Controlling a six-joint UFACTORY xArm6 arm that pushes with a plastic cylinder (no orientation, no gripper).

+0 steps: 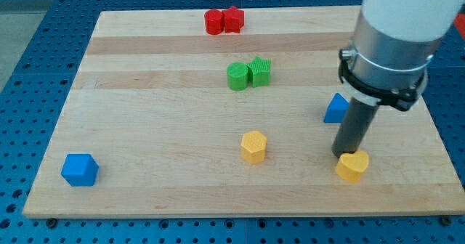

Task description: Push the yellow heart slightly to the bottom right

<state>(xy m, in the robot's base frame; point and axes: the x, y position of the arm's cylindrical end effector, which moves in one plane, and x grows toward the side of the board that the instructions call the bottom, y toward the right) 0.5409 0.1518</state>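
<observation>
Yellow heart [352,166] sits near the board's [145,193] bottom-right corner, with little wood left below it and to its right. No writing is readable. From the view's left: blue cube [79,169], yellow hexagon [253,147], then my tip [343,154] touching the heart's upper-left edge. The rod has no claw and holds nothing.

Tip [343,154] just upper-left of heart [352,166]

Pale wooden board [145,128] on a blue perforated table [29,48].
</observation>
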